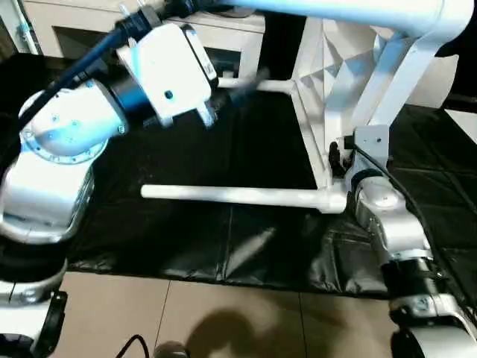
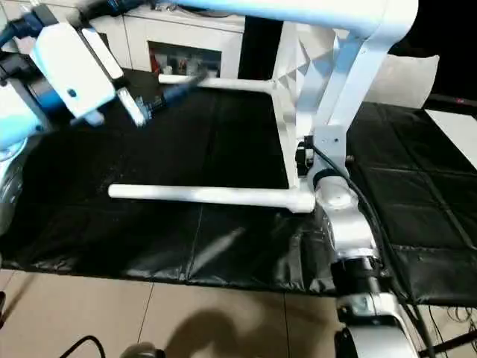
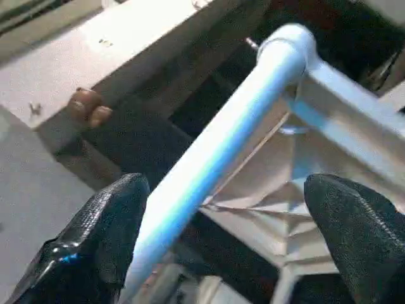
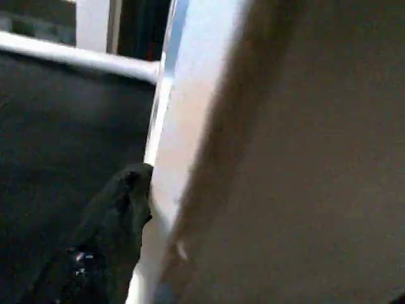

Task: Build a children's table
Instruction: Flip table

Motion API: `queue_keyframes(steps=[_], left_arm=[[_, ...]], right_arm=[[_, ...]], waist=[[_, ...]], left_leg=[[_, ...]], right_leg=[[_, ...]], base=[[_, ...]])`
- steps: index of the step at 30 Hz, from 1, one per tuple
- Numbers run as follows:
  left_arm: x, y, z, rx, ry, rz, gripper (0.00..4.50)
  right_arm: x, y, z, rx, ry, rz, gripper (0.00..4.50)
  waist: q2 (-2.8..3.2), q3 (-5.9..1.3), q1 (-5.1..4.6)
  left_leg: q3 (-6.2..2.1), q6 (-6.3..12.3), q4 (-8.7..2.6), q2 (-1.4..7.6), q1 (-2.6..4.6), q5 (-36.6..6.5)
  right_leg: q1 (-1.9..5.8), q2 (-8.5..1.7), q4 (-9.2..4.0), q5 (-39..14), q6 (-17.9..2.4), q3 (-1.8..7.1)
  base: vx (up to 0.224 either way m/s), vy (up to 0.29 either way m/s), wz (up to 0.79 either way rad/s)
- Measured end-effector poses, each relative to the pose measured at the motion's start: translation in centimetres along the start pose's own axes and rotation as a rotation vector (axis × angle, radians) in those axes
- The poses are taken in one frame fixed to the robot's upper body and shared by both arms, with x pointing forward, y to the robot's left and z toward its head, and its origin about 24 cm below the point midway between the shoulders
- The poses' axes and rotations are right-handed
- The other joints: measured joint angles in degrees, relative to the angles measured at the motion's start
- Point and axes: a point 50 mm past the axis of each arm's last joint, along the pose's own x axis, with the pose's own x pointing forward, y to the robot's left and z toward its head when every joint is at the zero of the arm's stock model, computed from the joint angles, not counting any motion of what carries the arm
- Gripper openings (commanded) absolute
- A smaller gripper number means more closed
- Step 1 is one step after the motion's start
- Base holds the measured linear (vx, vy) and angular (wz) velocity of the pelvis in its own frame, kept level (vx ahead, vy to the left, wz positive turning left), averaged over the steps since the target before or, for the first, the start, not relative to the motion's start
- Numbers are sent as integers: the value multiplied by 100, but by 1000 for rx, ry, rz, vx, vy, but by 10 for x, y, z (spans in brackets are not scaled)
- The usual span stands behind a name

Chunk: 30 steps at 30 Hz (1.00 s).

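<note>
The children's table stands on its side on the black mat, the ribbed underside of its top [image 1: 328, 74] facing left. A near leg [image 1: 238, 195] lies level just above the mat, plugged into a corner socket [image 1: 335, 200]. A far leg [image 1: 272, 86] also points left, and a third leg [image 2: 283, 11] crosses overhead. My left gripper [image 3: 221, 234] is open, its two black fingers [image 3: 101, 234] on either side of the overhead leg without closing on it. My right gripper [image 1: 340, 156] rests against the near edge of the top.
A black mat [image 1: 186, 149] covers the work area, with tan floor tiles [image 1: 223, 313] in front of it. A white cabinet [image 1: 223, 33] stands behind the table. My silver right forearm [image 1: 395, 231] rises from the lower right.
</note>
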Motion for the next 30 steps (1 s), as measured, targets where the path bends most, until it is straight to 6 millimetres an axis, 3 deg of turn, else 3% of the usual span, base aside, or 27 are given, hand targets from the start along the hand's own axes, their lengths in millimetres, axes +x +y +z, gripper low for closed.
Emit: queue_keyframes(steps=[4, 7, 16, 22, 25, 28, 30], left_arm=[[1, 1, -8, 75, 41, 28, 450], [4, 9, -15, 122, 81, 80, 450], [12, 29, -21, 264, 132, 194, 450], [16, 33, -36, 278, 184, 194, 450], [18, 30, -41, 258, 199, 186, 413], [22, 30, -47, 231, 215, 184, 410], [26, 33, -48, 234, 216, 185, 374]], right_arm=[[3, 2, -2, 38, -28, 32, 332], [5, 6, -2, 44, -45, 64, 292], [5, 15, 2, 53, -86, 132, 215], [5, 21, 3, 46, -97, 151, 205], [5, 21, 3, 40, -101, 154, 204], [5, 22, 5, 11, -109, 158, 204], [4, 22, 7, -7, -116, 161, 204]], waist=[[0, 0, -14], [0, 0, -31], [-1, 1, -146], [8, 6, -146], [14, 10, -145], [26, 19, -145], [54, 37, -141]], left_leg=[[0, 0, 2, 0, -2, 0], [0, 0, 4, 1, -2, 0], [-1, 1, 4, 5, -20, -1], [-1, 1, 4, 6, -24, 0], [-1, 1, 4, 7, -25, 0], [-1, 0, 5, 6, -29, 0], [-2, 1, 7, 6, -35, 0]], right_leg=[[-3, 0, 4, 1, -2, 0], [-9, 0, 13, -3, -9, 0], [-26, 3, 18, 2, -41, -3], [-30, 4, 17, 0, -38, -3], [-31, 4, 18, 7, -48, -3], [-35, 4, 19, 8, -50, -3], [-39, 4, 18, 11, -55, -3]], base=[[0, 0, 0], [0, 0, 0], [0, 0, 0], [0, 0, 0], [0, 0, 0], [0, 0, 0], [0, 0, 0]])
